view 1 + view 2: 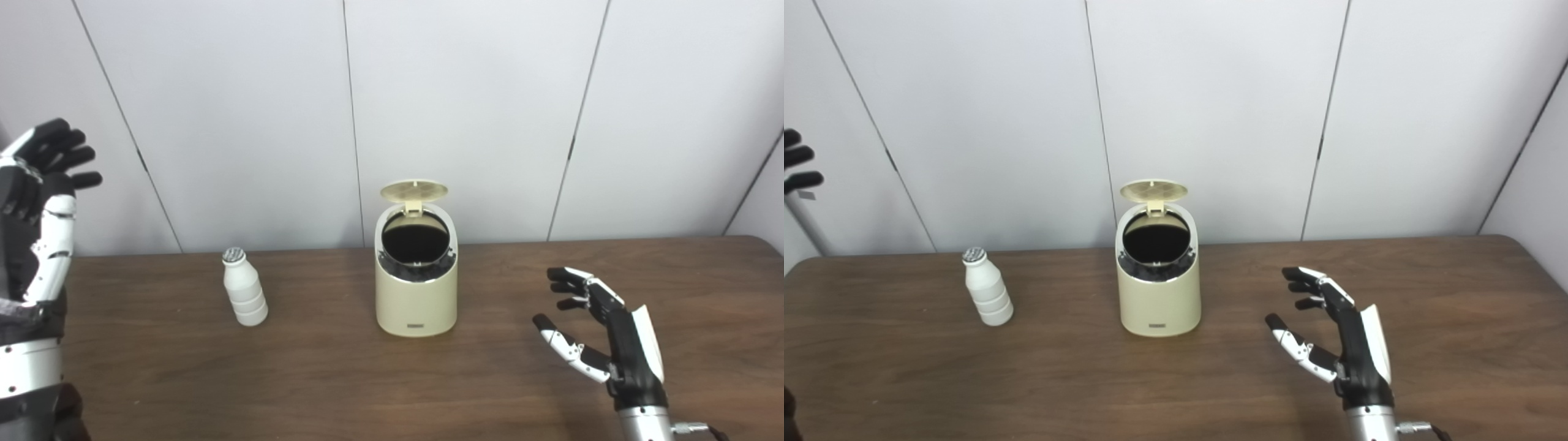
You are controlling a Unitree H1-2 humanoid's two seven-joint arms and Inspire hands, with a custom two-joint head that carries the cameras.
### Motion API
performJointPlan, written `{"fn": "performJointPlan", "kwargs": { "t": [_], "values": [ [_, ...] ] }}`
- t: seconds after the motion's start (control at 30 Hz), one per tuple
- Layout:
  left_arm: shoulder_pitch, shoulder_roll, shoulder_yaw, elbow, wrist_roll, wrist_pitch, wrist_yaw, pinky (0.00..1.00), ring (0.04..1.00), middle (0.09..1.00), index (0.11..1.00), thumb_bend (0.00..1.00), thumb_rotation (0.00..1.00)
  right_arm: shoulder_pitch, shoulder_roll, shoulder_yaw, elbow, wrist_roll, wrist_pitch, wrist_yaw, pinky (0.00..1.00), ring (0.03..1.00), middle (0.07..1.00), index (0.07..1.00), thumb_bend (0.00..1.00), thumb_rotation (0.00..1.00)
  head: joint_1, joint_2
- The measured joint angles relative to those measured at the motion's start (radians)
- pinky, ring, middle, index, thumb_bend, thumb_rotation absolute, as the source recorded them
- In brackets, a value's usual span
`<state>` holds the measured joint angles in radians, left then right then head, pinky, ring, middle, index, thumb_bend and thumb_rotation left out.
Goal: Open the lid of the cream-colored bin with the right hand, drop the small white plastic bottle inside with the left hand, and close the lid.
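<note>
A: Where is the left hand (43,165)?
B: Raised high, fingers spread, holding nothing. The bottle (244,286) stands below and to its right.
A: And the bin (416,275)?
B: Lid (414,190) up already, left of the empty, wide-spread right hand (597,327). Next, I judge, the left must descend and grasp the bottle.

The small dark label low on the cream-colored bin (416,297) is too small to read.

Cream bin (1159,300) — lid (1153,190) up — between bottle (987,286) and empty right hand (1338,334).
</note>
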<state>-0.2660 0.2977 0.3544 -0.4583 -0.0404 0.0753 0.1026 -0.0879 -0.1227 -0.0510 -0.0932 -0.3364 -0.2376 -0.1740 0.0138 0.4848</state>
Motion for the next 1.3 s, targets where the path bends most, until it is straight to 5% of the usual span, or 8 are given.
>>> {"fn": "performJointPlan", "kwargs": {
  "t": [0.2, 0.43, 0.7, 1.3],
  "values": [
    [-0.030, 0.007, 0.020, 0.148, 0.028, 0.037, 0.028, 0.68, 0.773, 0.790, 0.799, 0.24, 0.51, 0.000, 0.000, -0.004, 0.001, 0.007, 0.000, 0.001, 0.60, 0.715, 0.739, 0.713, 0.24, 0.18, 0.008, -0.005],
    [-0.028, 0.003, 0.029, 0.343, 0.028, -0.039, 0.049, 0.66, 0.759, 0.777, 0.772, 0.24, 0.50, 0.000, 0.000, -0.004, 0.001, 0.019, 0.001, 0.009, 0.61, 0.721, 0.741, 0.712, 0.25, 0.17, 0.015, -0.011],
    [0.007, -0.012, 0.009, 0.364, 0.057, -0.087, 0.074, 0.69, 0.796, 0.812, 0.805, 0.24, 0.54, 0.000, 0.000, -0.005, 0.004, 0.040, -0.002, 0.011, 0.61, 0.720, 0.739, 0.711, 0.25, 0.15, 0.028, -0.011],
    [0.120, -0.074, -0.073, 0.450, 0.106, -0.128, 0.073, 0.71, 0.797, 0.814, 0.804, 0.21, 0.46, 0.002, -0.004, -0.011, 0.020, 0.057, -0.005, 0.014, 0.62, 0.729, 0.745, 0.715, 0.25, 0.08, 0.091, -0.029]
  ]
}}
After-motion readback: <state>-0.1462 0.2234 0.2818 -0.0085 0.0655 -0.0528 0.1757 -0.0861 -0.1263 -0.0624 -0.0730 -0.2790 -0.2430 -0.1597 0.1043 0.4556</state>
